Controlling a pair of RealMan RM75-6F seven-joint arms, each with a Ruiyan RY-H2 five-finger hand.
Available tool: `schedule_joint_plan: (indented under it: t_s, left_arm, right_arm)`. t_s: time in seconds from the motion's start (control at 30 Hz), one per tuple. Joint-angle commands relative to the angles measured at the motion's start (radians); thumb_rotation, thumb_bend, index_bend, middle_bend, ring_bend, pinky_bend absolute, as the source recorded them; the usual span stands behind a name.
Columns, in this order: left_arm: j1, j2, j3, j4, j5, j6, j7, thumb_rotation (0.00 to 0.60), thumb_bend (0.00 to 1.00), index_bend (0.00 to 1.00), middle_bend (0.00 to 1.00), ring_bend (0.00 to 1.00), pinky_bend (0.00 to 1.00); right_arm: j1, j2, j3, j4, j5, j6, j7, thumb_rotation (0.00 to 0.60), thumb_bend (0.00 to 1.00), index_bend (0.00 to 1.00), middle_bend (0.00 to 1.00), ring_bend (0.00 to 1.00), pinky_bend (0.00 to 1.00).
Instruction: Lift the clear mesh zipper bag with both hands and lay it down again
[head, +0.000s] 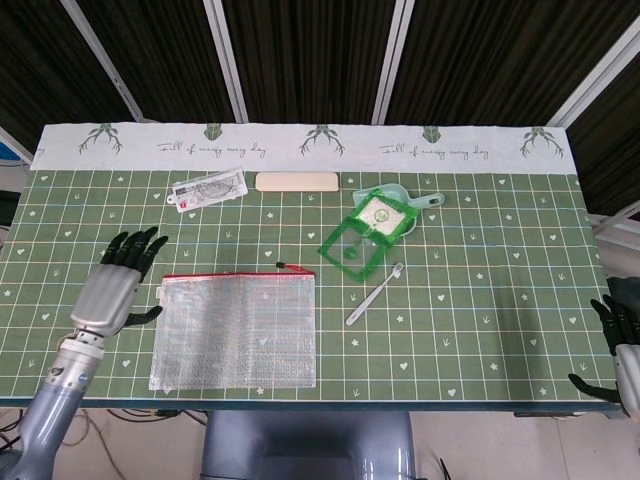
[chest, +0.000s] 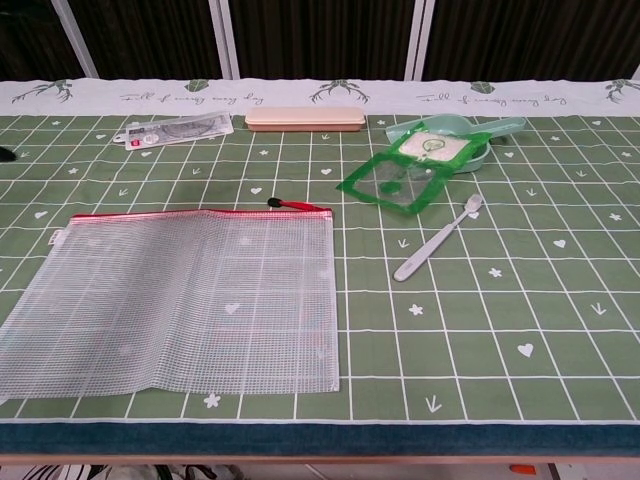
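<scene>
The clear mesh zipper bag (head: 235, 330) (chest: 180, 300) lies flat on the green grid tablecloth at the front left, its red zipper along the far edge. My left hand (head: 118, 280) hovers just left of the bag's upper left corner, fingers spread, holding nothing and apart from the bag. My right hand (head: 620, 330) sits at the table's far right front corner, only partly in the head view, fingers apart, far from the bag. Only a dark fingertip speck at the left edge shows in the chest view.
A white toothbrush (head: 375, 294) lies right of the bag. A green packet (head: 365, 235) rests on a pale green dish (head: 428, 199) behind it. A beige case (head: 297, 181) and a packaged ruler set (head: 208, 189) sit near the back.
</scene>
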Motion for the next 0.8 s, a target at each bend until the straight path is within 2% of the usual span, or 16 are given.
schedule_joint_plan:
  t_s: [0.03, 0.2, 0.4, 0.53, 0.8]
  left_arm:
    - [-0.127, -0.099, -0.073, -0.013, -0.148, -0.057, 0.151, 0.6, 0.16, 0.06, 0.0, 0.0, 0.0]
    - [-0.276, -0.235, -0.115, 0.066, -0.35, -0.071, 0.32, 0.6, 0.2, 0.13, 0.0, 0.0, 0.0]
    - [-0.42, -0.379, -0.141, 0.196, -0.531, -0.054, 0.443, 0.6, 0.22, 0.21, 0.01, 0.0, 0.0]
    - [-0.493, -0.453, -0.152, 0.282, -0.6, -0.049, 0.487, 0.6, 0.24, 0.3, 0.03, 0.0, 0.0]
    - [-0.616, -0.594, -0.167, 0.487, -0.696, -0.051, 0.538, 0.6, 0.26, 0.36, 0.04, 0.0, 0.0]
  right_arm:
    - [0.001, 0.002, -0.001, -0.004, -0.001, -0.002, 0.003, 0.6, 0.12, 0.0, 0.0, 0.0, 0.2]
    - [0.003, 0.004, -0.001, -0.005, 0.006, -0.011, 0.009, 0.6, 0.12, 0.0, 0.0, 0.0, 0.2]
    - [0.004, 0.008, 0.001, -0.01, 0.019, -0.024, 0.02, 0.6, 0.12, 0.0, 0.0, 0.0, 0.2]
    - [0.006, 0.009, 0.0, -0.012, 0.023, -0.03, 0.023, 0.6, 0.12, 0.0, 0.0, 0.0, 0.2]
    - [0.007, 0.013, 0.003, -0.015, 0.038, -0.042, 0.033, 0.6, 0.12, 0.0, 0.0, 0.0, 0.2]
